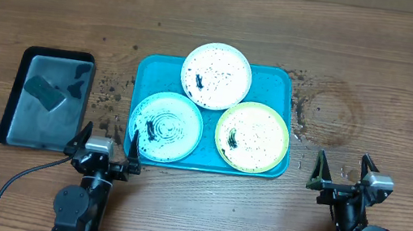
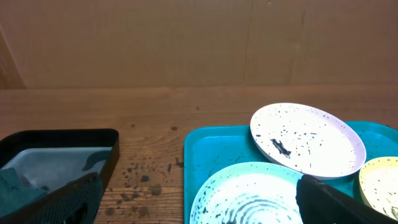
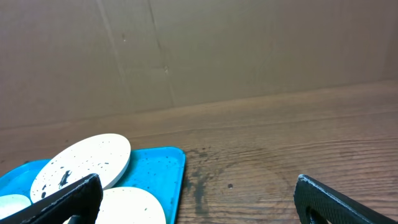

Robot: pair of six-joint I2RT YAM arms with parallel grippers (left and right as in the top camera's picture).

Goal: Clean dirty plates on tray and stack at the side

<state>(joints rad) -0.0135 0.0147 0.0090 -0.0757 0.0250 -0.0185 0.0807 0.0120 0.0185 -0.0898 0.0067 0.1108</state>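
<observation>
Overhead, a grey tray [image 1: 19, 104] with a black rim lies at far left on the desk [image 1: 410, 72]; a dark green lump inside it is hard to make out. A narrow speckled strip of desk separates it from the teal tray [image 1: 150, 70] at centre. The left gripper [image 1: 107, 142] sits by that tray's near-left corner, jaws spread wide and empty. On the tray, the teal-rimmed plate [image 1: 165, 127] is near left, the white-rimmed plate [image 1: 216, 76] overhangs the far rim, and the lime-rimmed plate [image 1: 252, 137] is near right. Bare desk opens to the right, where the right gripper [image 1: 343, 175] stands wide and empty. Both wrist views cut the plates off at their frame edges.
</observation>
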